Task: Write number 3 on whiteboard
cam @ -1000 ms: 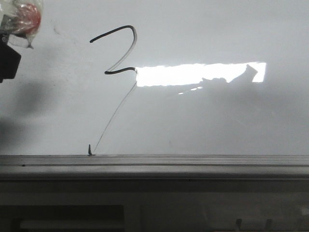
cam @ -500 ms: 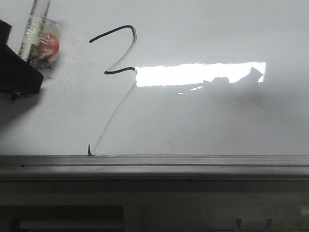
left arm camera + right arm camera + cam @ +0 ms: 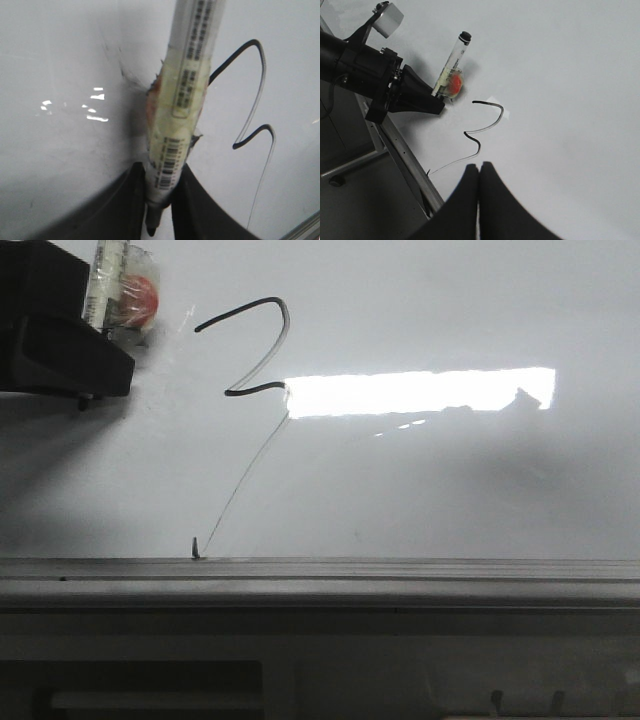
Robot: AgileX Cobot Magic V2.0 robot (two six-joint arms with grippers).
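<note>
A white pen [image 3: 186, 75] is seen, with black bar codes [image 3: 169, 162] printed along it. A red lump [image 3: 454, 84] is held against the pen's middle by clear tape [image 3: 165, 120]. A black cap [image 3: 465, 35] is fitted on one end of the pen. Well away from the pen, a small wheel [image 3: 336, 182] is seen on the grey floor [image 3: 365, 210].

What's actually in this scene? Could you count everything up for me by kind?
Robot grippers: 2, the left gripper shut on the marker pen, the right gripper shut on nothing
Marker pens: 1, the marker pen
Whiteboards: 1, the whiteboard
Drawn marks: 1, the number 3 with a thin tail down to the rail
Total: 5
</note>
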